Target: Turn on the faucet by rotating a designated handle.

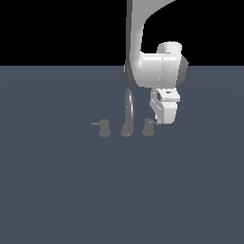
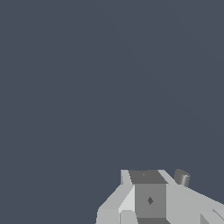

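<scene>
The gripper point(image 1: 162, 120), jaws hidden so open or closed cannot be told, hangs just beside the handle point(image 1: 148, 127), at three o'clock from the faucet point(image 1: 127, 114) spout.

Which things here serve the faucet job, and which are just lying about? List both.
Job: faucet; handle on the exterior view's right; gripper beside it.
Idle: twin knob on the exterior view's left; grey floor.
</scene>
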Motion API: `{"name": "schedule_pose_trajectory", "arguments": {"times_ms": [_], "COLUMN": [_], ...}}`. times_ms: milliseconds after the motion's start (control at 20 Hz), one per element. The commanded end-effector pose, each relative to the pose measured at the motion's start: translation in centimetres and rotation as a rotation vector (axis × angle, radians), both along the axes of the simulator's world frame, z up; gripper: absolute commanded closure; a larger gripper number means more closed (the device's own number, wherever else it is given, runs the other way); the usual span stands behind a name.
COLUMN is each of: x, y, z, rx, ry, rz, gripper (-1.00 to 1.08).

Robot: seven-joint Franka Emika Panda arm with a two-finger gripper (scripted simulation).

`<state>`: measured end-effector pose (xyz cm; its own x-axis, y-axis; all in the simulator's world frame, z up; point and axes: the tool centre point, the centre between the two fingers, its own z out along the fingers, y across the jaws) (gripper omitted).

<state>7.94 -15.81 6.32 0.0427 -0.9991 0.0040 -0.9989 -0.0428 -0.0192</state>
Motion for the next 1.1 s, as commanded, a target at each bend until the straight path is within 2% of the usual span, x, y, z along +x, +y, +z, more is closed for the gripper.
{"name": "schedule_pose_trajectory", "arguments": {"times_ms": [0, 450, 550, 1050], "x": [-1.2, -4.0, -3.3, -5.7], "y": [0.1, 0.2, -0.6, 2.8], "z": [0.0, 0.0, -0.1, 0.0], "rx": [0.004, 0.003, -0.003, 0.002], "ry": [0.014, 0.019, 0.007, 0.017], "rz": [-0.002, -0.005, -0.014, -0.007], "gripper": [1.08, 1.08, 1.08, 1.08]}}
